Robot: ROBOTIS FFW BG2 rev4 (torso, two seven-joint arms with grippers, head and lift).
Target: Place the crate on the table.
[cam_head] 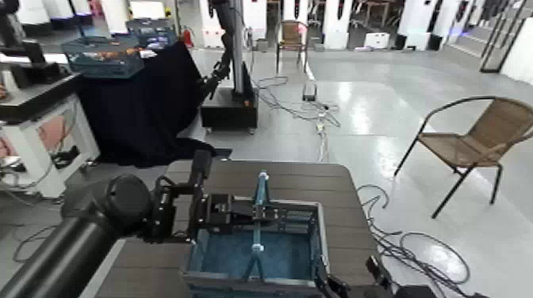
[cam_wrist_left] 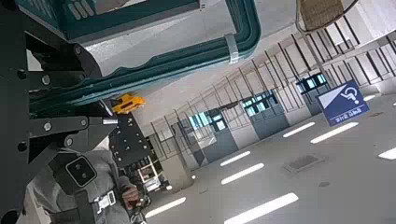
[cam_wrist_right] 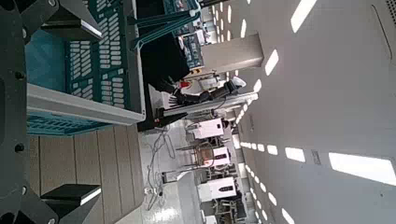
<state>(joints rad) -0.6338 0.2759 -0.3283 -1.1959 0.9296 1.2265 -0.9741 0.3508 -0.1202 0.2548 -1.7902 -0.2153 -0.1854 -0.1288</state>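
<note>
Bare planks on the table (cam_head: 337,186) beyond the crate (cam_head: 293,257) and along its right side. Left side: planks free lower down, but the left arm (cam_head: 63,238) crosses above. Crate open from above; upright handle (cam_head: 258,238) splits the opening, left gripper (cam_head: 260,212) blocks the handle's upper part. Right gripper (cam_head: 349,277) crowds the near right corner. Cables (cam_head: 432,265) on the floor right of the table, chair (cam_head: 468,147) well apart.
</note>
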